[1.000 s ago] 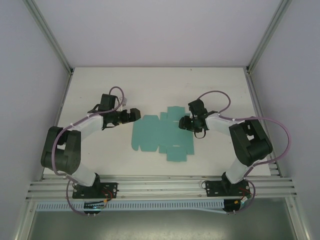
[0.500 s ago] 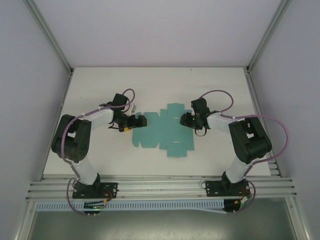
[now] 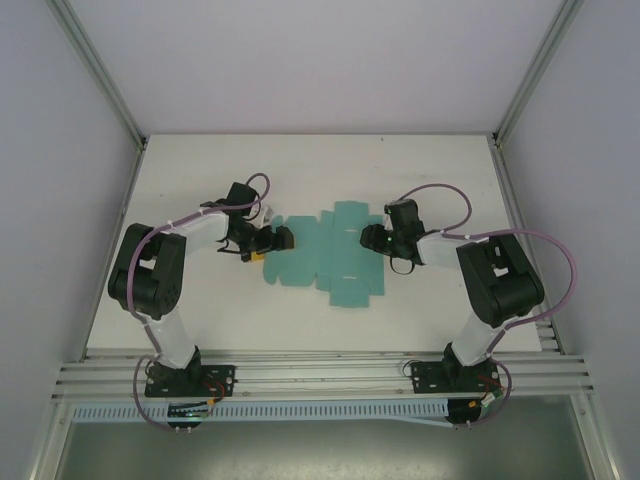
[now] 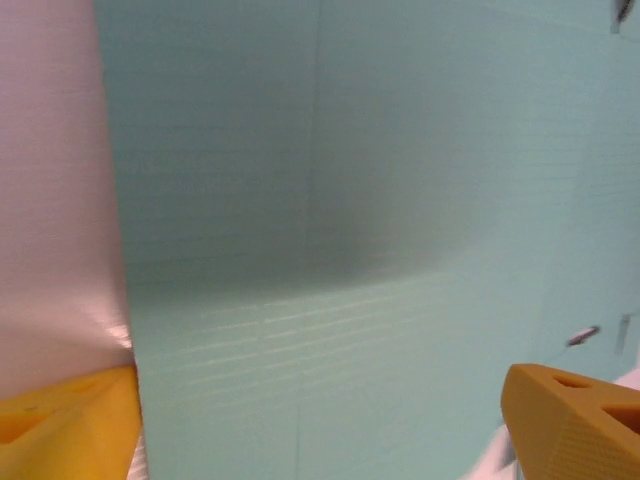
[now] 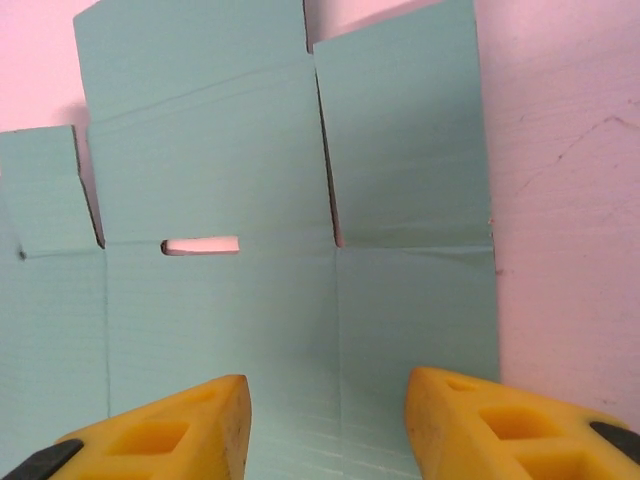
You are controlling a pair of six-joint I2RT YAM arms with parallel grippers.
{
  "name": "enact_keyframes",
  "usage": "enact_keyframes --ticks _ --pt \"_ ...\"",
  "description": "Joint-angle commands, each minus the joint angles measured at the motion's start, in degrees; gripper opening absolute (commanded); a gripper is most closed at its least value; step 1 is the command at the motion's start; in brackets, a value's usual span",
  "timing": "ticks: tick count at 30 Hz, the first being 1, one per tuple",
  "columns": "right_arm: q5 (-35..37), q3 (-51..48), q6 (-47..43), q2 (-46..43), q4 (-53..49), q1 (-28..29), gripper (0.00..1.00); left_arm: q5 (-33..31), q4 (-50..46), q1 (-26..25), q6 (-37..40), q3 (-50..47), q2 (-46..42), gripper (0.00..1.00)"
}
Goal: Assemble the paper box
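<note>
- Paper box [image 3: 325,262]: unfolded teal-green sheet with flaps and creases, flat on the white tabletop [image 3: 300,175], between the two arms.
- Left tool [image 3: 283,240]: low over the left edge of the sheet, pointing right.
- From the left wrist: card [image 4: 350,200] close up and blurred, with a strip of tabletop [image 4: 50,200] along the left.
- Left tool [image 4: 320,400] spread wide, one yellow finger [image 4: 570,420] at each lower corner, nothing pinched between them; cannot tell whether touching the card.
- Right tool [image 3: 368,240]: at the right edge of the sheet beside the far-right flaps, pointing left.
- From the right wrist: sheet [image 5: 230,170] flat, fold lines plain, a narrow slot [image 5: 200,244] cut through one crease, bare tabletop [image 5: 560,200] to the right.
- Right tool [image 5: 325,400] parted, yellow fingers [image 5: 480,420] apart above the card, gripping nothing.
</note>
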Motion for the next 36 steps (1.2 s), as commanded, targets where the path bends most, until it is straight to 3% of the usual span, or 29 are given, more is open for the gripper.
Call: enact_keyframes --ticks 1,6,10,18,19,24,26,30,36 --pt "-0.80 -5.13 1.03 6.13 -8.79 0.15 0.47 10.46 9.42 -1.93 -2.29 -0.04 -4.53 0.88" --pt "-0.47 -5.87 0.92 6.46 -7.81 0.15 0.46 7.46 10.40 -1.93 -3.74 -0.25 -10.24 0.76" --pt "-0.68 -5.63 0.63 6.81 -7.72 0.26 0.46 7.58 13.59 -1.94 -3.33 -3.02 -12.83 0.74" --pt "-0.54 -4.82 -0.38 6.99 -8.17 0.29 0.44 2.66 5.25 -2.02 2.35 3.73 -5.42 0.61" --pt "-0.57 -4.84 -0.41 6.99 -8.07 0.30 0.44 2.51 5.18 -2.02 2.76 4.30 -3.30 0.56" --pt "0.67 -4.38 -1.00 6.26 -8.57 0.30 0.47 1.82 4.67 -2.11 3.77 7.78 0.88 0.13" --pt "1.33 -3.73 -1.62 5.06 -9.53 0.25 0.48 -0.40 3.97 -2.28 4.40 8.61 1.24 0.00" --pt "1.89 -2.04 -3.43 0.15 -11.47 0.14 0.55 -2.66 5.75 -2.46 5.65 7.28 -1.10 0.00" --pt "0.27 -0.35 -5.49 -13.35 -12.74 -2.37 0.64 4.45 21.05 -2.46 3.93 -0.86 -11.05 0.00"
